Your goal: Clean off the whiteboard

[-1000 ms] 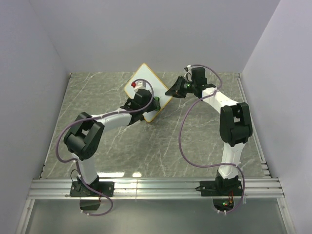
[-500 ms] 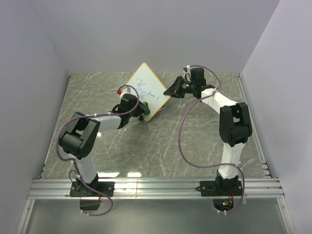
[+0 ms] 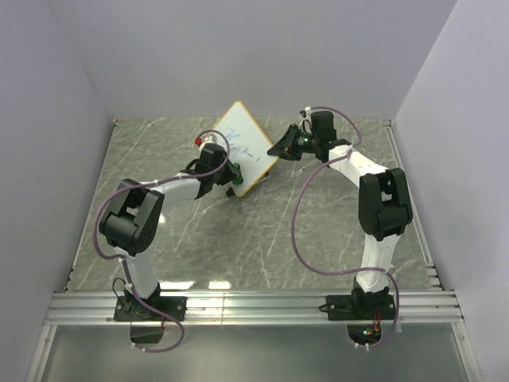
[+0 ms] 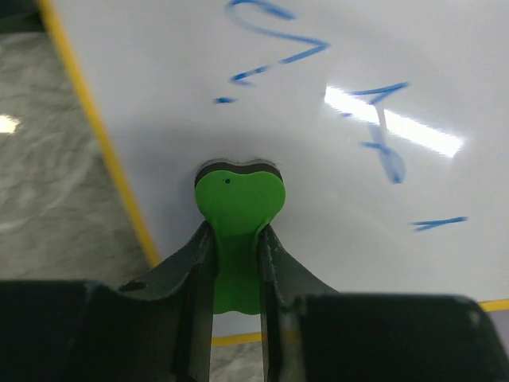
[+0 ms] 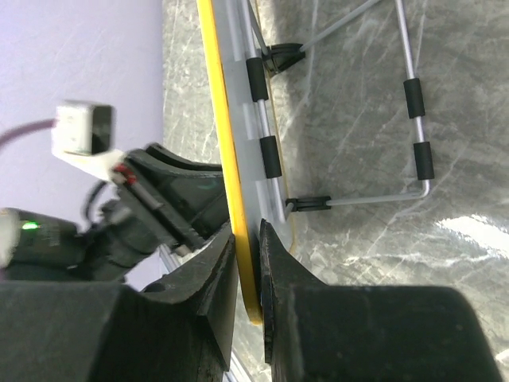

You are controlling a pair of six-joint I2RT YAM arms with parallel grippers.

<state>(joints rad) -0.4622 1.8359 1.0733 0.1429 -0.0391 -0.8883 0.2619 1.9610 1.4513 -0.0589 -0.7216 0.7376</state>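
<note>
Closest in, my left pincer [image 4: 237, 239] was clamped on the narrow stem of the green eraser [image 4: 238, 203], its fingers tight on either side. The eraser's bow-shaped head stuck out just past my fingertips. Its dark felt face seemed to touch the whiteboard [image 4: 318, 48], though I could not be sure it was pressing. The yellow frame [image 4: 95, 135] ran close by on my left, and the blue scribbles [image 4: 382, 151] lay ahead of the eraser and off to its right, none of them under the felt. My right pincer [image 5: 246, 239] was closed edge-on over the board's rim, one finger on the front face and one on the back. Beyond those fingertips the wire stand [image 5: 413, 119] splayed out behind the board onto the marble tabletop [image 5: 342, 159], so the board stood tilted between my two pincers. I judged that the wiping was far from finished and that the danger lay in force. A hard push from the left could lever the rim out of the right pincer's thin hold and fold the board back on its stand. A sideways stroke to the left could run the eraser off over the frame. Drag on the felt could also twist the slim stem between my fingers.
</note>
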